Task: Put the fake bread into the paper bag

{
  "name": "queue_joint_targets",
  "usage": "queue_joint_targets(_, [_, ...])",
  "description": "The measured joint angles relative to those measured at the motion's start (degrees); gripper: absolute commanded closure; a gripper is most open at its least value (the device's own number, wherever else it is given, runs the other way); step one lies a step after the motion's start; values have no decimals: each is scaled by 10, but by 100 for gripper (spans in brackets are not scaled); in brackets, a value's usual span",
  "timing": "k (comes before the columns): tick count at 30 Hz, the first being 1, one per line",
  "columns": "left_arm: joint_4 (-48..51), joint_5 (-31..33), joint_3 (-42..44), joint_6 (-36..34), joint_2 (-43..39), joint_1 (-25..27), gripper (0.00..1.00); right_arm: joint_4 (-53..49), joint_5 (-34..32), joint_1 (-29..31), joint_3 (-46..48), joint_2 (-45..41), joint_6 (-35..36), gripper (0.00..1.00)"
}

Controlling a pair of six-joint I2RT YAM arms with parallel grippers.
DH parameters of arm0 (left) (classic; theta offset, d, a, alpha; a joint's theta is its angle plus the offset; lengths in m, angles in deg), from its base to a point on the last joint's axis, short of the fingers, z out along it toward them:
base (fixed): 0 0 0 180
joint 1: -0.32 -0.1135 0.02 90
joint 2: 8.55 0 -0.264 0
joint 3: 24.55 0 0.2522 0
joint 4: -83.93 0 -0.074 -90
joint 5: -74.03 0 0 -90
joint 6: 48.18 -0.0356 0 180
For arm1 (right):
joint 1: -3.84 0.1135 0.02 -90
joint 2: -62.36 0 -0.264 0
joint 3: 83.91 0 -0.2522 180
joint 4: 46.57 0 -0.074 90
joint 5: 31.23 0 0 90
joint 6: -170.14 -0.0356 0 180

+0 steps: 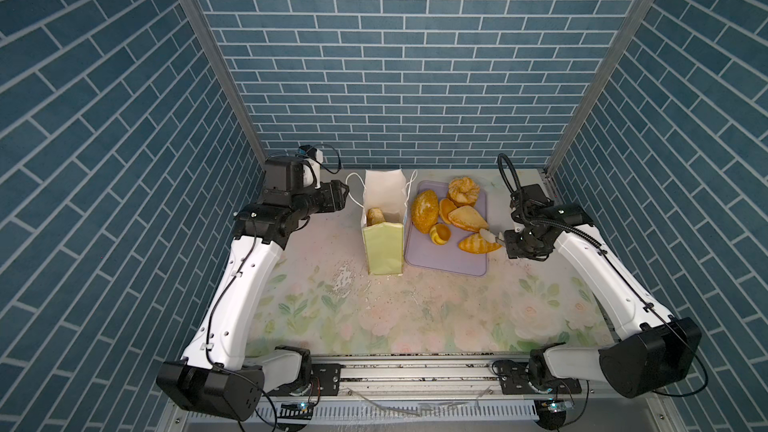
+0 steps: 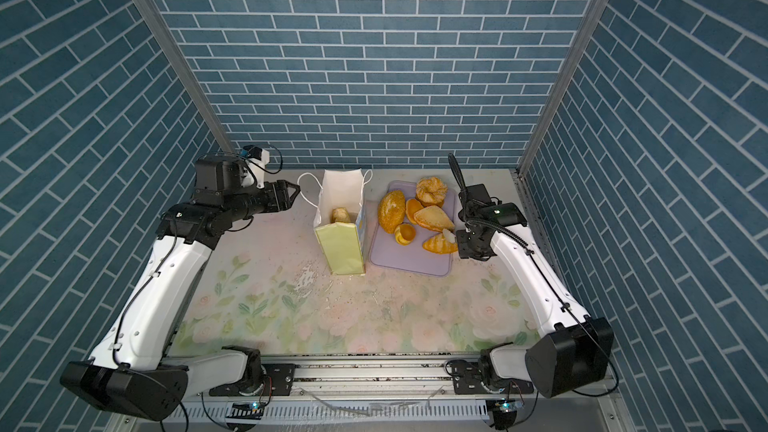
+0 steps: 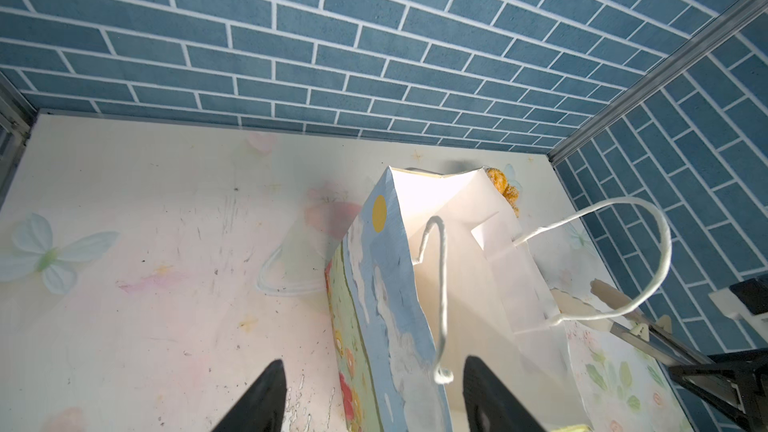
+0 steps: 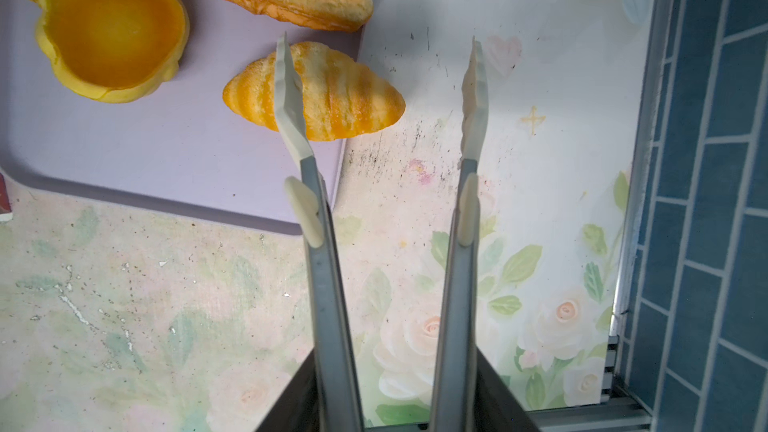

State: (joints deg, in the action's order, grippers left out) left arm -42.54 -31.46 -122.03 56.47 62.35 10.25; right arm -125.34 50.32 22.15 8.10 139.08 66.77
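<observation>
Presently, the right gripper [image 1: 512,243] is clamped on the handles of a pair of tongs [image 4: 328,284], whose cream tips stand well apart and hold nothing (one tip hangs over the croissant [image 4: 345,93], its partner over bare table [image 4: 540,201]). The croissant lies at the edge of the lavender tray [image 1: 440,261] with the other fake bread [image 1: 424,210]. One piece [image 1: 376,216] sits inside the upright paper bag [image 1: 384,251], just beside the tray. The left gripper [image 1: 345,197], jaws apart and empty, is near the bag's cord handle [image 3: 443,284].
</observation>
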Motion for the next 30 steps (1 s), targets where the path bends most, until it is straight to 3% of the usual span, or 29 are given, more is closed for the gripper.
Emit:
queue_joint_targets(11, [0,12,-8,-4,17,0,31,47,72,-5,12,50,-14,53])
queue_joint_targets(25, [0,20,-8,-4,19,0,31,10,198,-3,11,19,-19,55])
queue_joint_targets(30, [0,20,-8,-4,19,0,31,-8,211,6,11,6,-18,54])
